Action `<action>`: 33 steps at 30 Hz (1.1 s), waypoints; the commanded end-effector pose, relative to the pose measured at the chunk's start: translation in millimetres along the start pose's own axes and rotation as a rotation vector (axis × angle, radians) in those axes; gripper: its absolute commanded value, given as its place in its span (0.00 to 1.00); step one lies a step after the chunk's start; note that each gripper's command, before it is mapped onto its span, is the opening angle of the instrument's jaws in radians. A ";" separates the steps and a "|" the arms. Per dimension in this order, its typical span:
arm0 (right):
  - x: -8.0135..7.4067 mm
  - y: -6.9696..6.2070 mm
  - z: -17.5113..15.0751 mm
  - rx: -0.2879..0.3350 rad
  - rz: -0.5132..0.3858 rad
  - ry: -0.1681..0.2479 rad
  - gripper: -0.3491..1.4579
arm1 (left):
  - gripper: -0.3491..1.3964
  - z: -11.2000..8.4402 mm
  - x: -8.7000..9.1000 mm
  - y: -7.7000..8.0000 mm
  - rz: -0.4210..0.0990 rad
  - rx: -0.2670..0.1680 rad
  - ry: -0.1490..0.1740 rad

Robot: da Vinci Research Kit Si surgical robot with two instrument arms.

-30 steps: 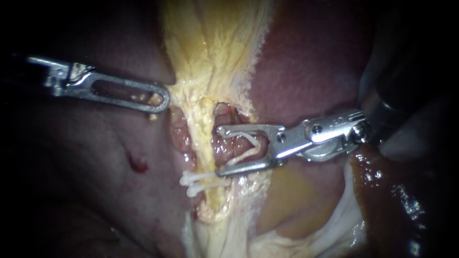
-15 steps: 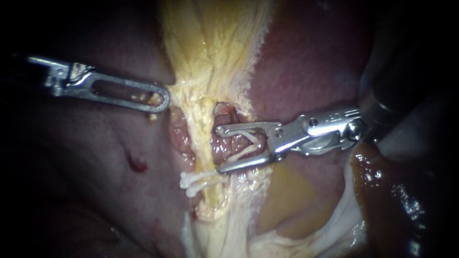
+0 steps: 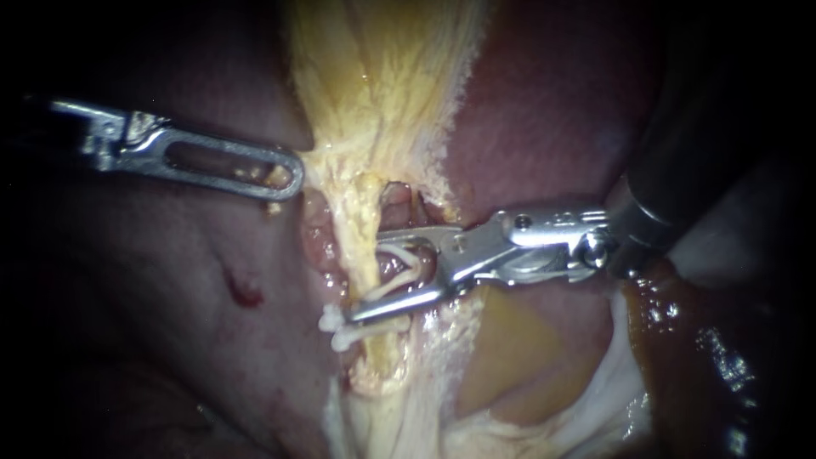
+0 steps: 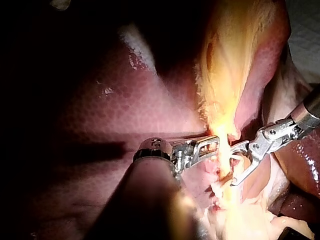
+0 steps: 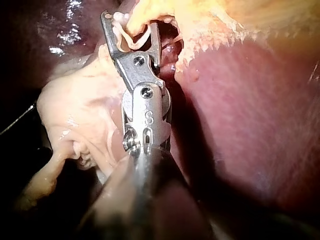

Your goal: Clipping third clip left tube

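Both hold: left instrument (image 3: 285,175) grips tissue (image 3: 340,166) edge, right instrument (image 3: 367,274) carries clip (image 3: 398,252) around tube (image 3: 393,268).

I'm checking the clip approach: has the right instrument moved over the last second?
Yes. The right instrument, carrying a clip, has advanced leftward against the two placed clips, which stay put; its lower jaw tip now reaches them.

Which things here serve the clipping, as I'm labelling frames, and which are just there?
Job: right instrument, loaded clip, tube, two placed clips, left instrument holding yellow tissue.
Just there: liver, red spot.
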 end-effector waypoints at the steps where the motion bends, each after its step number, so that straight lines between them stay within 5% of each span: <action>1: 0.0 0.0 0.3 0.006 0.010 0.004 0.47 | 0.00 0.0 0.0 0.0 0.000 0.000 0.000; 17: 0.3 0.1 2.7 0.093 0.138 0.089 0.47 | 0.00 0.7 0.0 0.2 0.001 -0.002 -0.002; 33: 1.8 1.3 1.3 0.099 0.228 0.197 0.47 | 0.00 0.8 0.0 0.3 0.001 -0.002 -0.002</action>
